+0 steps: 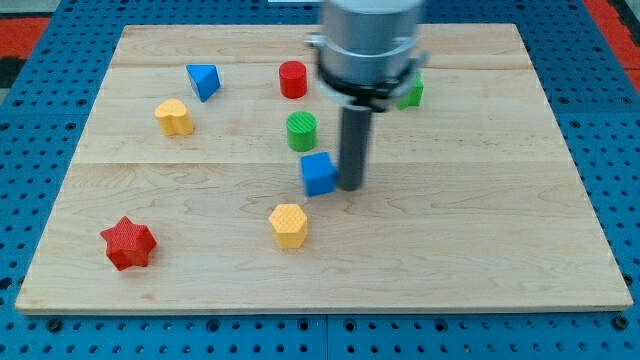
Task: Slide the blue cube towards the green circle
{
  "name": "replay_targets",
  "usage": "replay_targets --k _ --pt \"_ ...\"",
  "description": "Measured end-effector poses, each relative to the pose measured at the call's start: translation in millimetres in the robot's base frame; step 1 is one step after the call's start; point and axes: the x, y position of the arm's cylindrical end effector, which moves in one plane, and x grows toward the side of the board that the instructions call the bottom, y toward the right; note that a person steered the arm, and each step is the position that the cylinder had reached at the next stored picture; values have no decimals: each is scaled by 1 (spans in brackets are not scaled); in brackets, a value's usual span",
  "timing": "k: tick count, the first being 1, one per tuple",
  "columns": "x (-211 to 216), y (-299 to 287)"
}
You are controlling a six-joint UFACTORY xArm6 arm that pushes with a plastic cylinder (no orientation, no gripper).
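The blue cube (319, 173) sits near the middle of the wooden board (480, 230). The green circle, a short green cylinder (301, 131), stands just above it and slightly to the view's left, a small gap between them. My tip (352, 186) is right against the blue cube's right side, touching or nearly so. The rod rises from there into the arm's grey body at the view's top.
A red cylinder (292, 79) and a blue triangle (203, 81) lie near the top. A yellow block (174, 117) is at the left, a yellow hexagon (288, 225) below the cube, a red star (128, 243) at bottom left. A green block (410, 93) is partly hidden behind the arm.
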Motion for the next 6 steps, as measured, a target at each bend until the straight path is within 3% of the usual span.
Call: replay_targets --k 1,2,3,4,6 --pt "-2 -36" --pt "-2 -18" --pt "-1 -105" --pt "1 -149" --pt "-56 -161"
